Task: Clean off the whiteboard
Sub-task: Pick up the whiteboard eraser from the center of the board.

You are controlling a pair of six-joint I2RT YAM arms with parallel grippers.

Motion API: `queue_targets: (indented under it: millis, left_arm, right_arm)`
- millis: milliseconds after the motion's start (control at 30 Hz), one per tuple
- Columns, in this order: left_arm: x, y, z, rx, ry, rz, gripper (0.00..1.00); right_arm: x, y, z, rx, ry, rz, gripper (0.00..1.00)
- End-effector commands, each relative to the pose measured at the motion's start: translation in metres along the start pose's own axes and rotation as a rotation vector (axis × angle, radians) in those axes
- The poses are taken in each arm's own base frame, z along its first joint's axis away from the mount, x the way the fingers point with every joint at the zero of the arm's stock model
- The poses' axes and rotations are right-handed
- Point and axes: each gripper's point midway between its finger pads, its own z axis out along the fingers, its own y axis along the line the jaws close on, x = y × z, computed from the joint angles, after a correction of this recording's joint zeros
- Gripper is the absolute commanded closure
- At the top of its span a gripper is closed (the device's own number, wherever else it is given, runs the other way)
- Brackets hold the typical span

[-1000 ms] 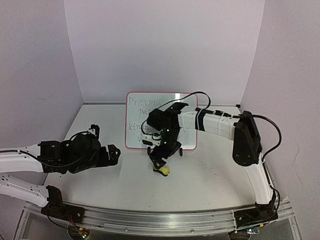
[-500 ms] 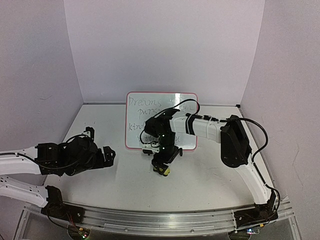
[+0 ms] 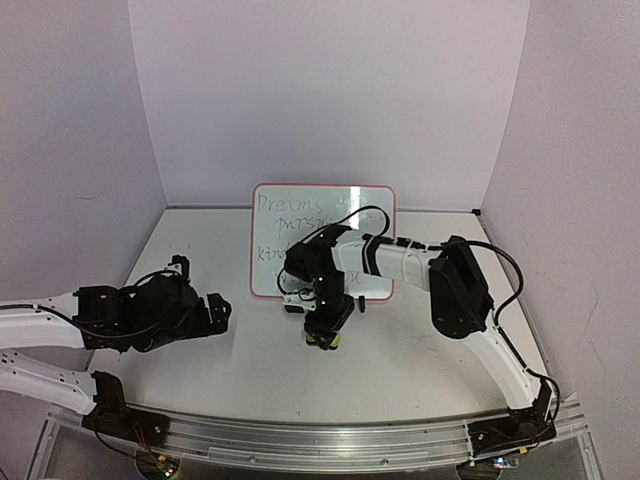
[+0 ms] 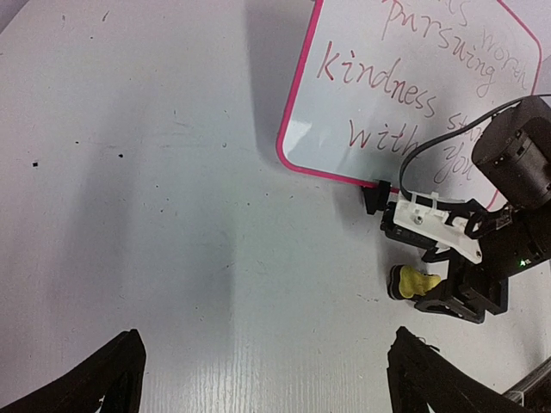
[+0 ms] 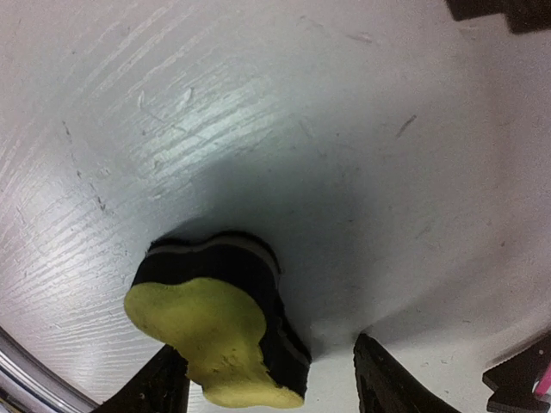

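While the whiteboard (image 3: 300, 215) stands on its lower edge at the middle of the tabletop (image 3: 420, 350), dark handwriting across it, the right gripper (image 3: 322, 335) sits low just in front of it, jaws apart on either side of a yellow-and-black block (image 5: 207, 331). Well left of the whiteboard, the left gripper (image 4: 267, 387) hovers, jaws spread wide.

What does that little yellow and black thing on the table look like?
The little block is small and lumpy, with a soft-looking yellow top, like sponge, on a black layer with a thin pale stripe. It lies flat on the white table, just in front of the whiteboard, not touching it. The right gripper hangs over it, open, one finger on each side. I cannot tell if a finger touches it.
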Motion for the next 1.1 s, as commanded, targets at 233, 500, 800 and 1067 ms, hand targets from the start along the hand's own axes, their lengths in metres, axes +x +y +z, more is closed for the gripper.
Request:
queue_targets:
  millis: [233,500,800,1067]
  left_arm:
    - [0.004,0.008,0.005,-0.041,0.006,-0.006,0.0]
    - [0.008,0.011,0.007,-0.048,0.016,-0.011,0.0]
    - [0.009,0.013,0.006,-0.047,0.015,-0.019,0.0]
    - [0.008,0.014,0.006,-0.046,0.011,-0.021,0.0]
  right_arm:
    - [-0.001,0.012,0.006,0.08,0.033,-0.089,0.4]
    - [-0.014,0.013,-0.004,0.121,-0.015,-0.133,0.49]
    - [-0.012,0.017,0.002,0.107,-0.002,-0.148,0.7]
    - [-0.016,0.024,-0.003,0.076,-0.028,-0.144,0.95]
